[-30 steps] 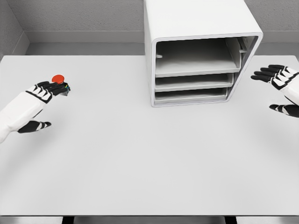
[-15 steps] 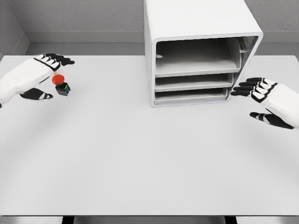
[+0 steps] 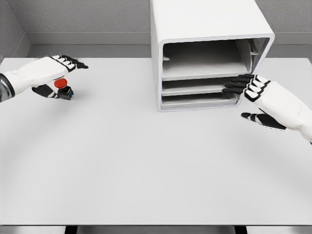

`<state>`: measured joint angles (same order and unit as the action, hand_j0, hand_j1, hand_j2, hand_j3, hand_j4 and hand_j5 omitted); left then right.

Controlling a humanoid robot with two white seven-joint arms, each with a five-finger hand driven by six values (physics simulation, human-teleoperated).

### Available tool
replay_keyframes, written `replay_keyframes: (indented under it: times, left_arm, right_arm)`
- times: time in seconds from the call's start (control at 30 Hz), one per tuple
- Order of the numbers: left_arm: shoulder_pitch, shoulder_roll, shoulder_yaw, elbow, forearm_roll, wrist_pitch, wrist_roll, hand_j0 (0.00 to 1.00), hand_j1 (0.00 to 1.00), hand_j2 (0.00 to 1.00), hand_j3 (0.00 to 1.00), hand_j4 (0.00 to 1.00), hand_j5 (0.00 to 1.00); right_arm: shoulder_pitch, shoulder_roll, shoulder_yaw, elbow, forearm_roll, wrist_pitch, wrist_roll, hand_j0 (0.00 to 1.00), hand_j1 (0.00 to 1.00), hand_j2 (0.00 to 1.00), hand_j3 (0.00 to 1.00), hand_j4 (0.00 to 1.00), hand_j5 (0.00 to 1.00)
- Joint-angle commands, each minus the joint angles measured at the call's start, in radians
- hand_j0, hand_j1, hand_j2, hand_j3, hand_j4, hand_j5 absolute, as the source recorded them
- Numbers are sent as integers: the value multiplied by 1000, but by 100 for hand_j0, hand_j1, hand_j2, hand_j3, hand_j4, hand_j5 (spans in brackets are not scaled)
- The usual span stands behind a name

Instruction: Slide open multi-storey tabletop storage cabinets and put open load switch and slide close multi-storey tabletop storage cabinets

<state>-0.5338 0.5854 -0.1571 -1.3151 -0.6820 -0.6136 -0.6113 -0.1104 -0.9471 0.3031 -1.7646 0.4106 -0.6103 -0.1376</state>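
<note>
The red-capped switch stands on the surface just under the left hand, whose spread fingers hold nothing.

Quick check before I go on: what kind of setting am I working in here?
Likely a simulated tabletop test bench, not a real room: a plain white table against bare grey walls, holding only a white multi-storey storage cabinet and a red-capped load switch.
</note>
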Motion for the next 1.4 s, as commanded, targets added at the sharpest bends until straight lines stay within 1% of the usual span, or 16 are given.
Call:
replay_keyframes:
  times: [0.0,0.07,0.1,0.17,0.2,0.23,0.37,0.43,0.47,0.5,0.57,0.77,0.93,1.07,1.2,1.37]
  left_arm:
    - [0,7,-21,22,-13,3,0,100,100,100,100,100,100]
    - [-2,7,-21,33,-30,3,0,100,100,100,100,100,100]
    - [-15,7,-22,54,-37,3,0,100,100,100,100,100,100]
    - [-72,7,-62,135,-48,3,0,100,100,100,100,100,100]
    - [-86,7,-71,157,-51,3,0,100,100,100,100,100,100]
    - [-89,5,-71,160,-53,3,0,100,100,100,100,100,100]
    - [-89,5,-73,162,-53,3,0,100,100,100,100,100,100]
    - [-89,4,-73,194,-54,3,0,100,100,100,100,100,100]
    - [-91,4,-73,203,-54,3,0,100,100,100,100,100,100]
    - [-92,2,-71,215,-56,3,0,100,100,100,100,100,100]
    - [-107,-7,-70,228,-100,3,0,100,100,100,100,100,100]
    - [-117,-18,-68,257,-102,3,0,100,100,100,100,100,100]
    - [-129,-38,-68,277,-102,3,0,100,100,100,100,100,100]
    - [-138,-53,-68,278,-102,3,0,94,94,94,94,94,94]
    - [-150,-59,-68,290,-102,3,0,81,81,81,81,81,81]
    - [-158,-59,-70,312,-102,3,0,81,81,81,81,81,81]
  right_arm:
    - [-2,41,19,1,-6,-1,50,89,89,89,89,89,89]
    - [-9,45,22,1,-6,-1,50,89,89,89,89,89,89]
    - [-15,53,22,1,-4,-1,52,89,89,89,89,89,89]
    - [-21,67,22,1,-1,-1,55,89,89,89,89,89,89]
    - [-32,68,22,2,-1,-1,73,89,89,89,89,89,89]
    - [-37,80,22,2,-4,-1,98,89,89,89,89,89,89]
    - [-57,99,24,8,-3,-1,108,90,90,90,90,90,90]
    - [-69,123,24,14,-3,-1,138,90,90,90,90,90,90]
    - [-77,134,31,31,-3,-1,138,90,90,90,90,90,90]
    - [-115,142,70,56,-3,-1,138,90,90,90,90,90,90]
    - [-158,165,108,106,-3,-1,139,90,90,90,90,90,90]
    - [-183,179,110,126,-6,-1,179,91,91,91,91,91,91]
    - [-206,179,111,134,-7,-1,179,92,92,92,92,92,92]
    - [-233,200,111,146,-7,-1,179,92,92,92,92,92,92]
    - [-276,229,154,177,-7,-1,181,92,92,92,92,92,92]
    - [-310,254,175,211,-7,-1,181,92,92,92,92,92,92]
